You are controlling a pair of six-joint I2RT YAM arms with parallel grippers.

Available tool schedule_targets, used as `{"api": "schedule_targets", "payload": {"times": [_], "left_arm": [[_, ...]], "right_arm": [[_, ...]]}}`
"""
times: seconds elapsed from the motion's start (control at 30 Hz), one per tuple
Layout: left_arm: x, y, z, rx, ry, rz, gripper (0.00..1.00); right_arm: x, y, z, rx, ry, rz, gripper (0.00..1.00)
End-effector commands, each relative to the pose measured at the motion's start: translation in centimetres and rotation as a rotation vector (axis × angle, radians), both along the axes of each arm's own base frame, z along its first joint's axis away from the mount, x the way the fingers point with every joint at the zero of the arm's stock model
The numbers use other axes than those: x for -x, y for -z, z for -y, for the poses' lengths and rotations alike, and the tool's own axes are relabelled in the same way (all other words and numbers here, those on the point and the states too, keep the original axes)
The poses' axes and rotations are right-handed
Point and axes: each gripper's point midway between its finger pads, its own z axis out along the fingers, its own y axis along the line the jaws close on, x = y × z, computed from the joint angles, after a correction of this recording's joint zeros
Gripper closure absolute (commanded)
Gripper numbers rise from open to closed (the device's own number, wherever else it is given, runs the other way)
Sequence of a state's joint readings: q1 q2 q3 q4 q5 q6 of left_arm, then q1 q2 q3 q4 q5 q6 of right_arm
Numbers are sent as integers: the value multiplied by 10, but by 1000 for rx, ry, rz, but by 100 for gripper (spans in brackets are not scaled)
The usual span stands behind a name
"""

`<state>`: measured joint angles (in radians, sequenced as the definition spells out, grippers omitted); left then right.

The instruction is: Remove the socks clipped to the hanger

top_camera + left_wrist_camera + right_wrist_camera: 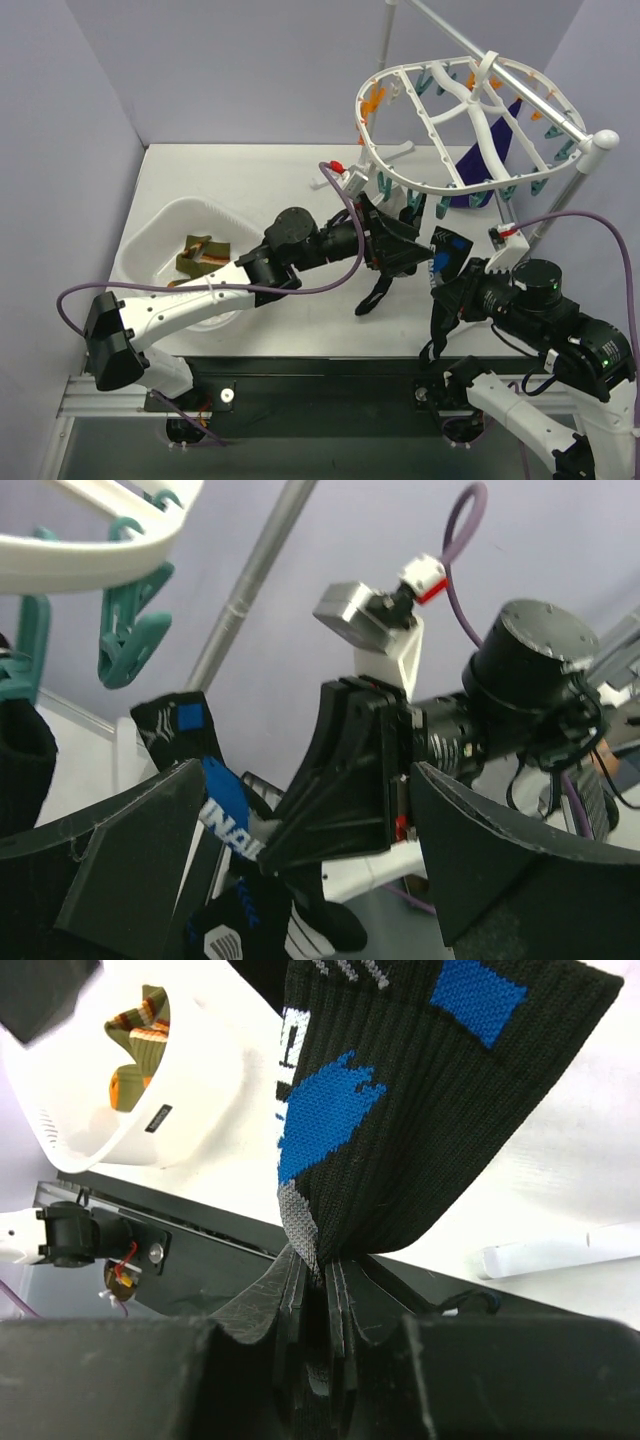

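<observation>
The white oval hanger [470, 110] hangs at the upper right, with teal and orange clips; its rim also shows in the left wrist view [80, 560]. A dark purple sock [482, 170] hangs from it. My right gripper [440, 272] [322, 1270] is shut on a black sock with blue and white print [420, 1130] [225, 800], below the hanger's front rim. My left gripper [408, 250] [305, 770] is open, its jaws on either side of the right gripper's tip and that sock. Another black sock [378, 295] [20, 770] hangs by a teal clip [130, 630].
A white perforated tub [150, 235] [190, 1080] stands at the left with orange-brown patterned socks [200, 255] in it. The hanger's metal stand pole [545, 215] rises at the right. Purple cables loop over both arms.
</observation>
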<state>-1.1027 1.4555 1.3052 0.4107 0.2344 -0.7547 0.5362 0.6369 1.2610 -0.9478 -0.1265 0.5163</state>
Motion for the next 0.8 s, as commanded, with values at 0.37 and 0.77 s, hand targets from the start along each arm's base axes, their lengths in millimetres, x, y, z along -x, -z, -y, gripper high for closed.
{"api": "schedule_targets", "payload": {"times": [0.37,0.77], "left_arm": [[107,92,10,-101,304,177,7],[125,92,38,-54,376,105,7]], "right_arm": [[-3,-52,-22,-202,-34,105,100],[-1,-45,-21,-222,-19,99,100]]}}
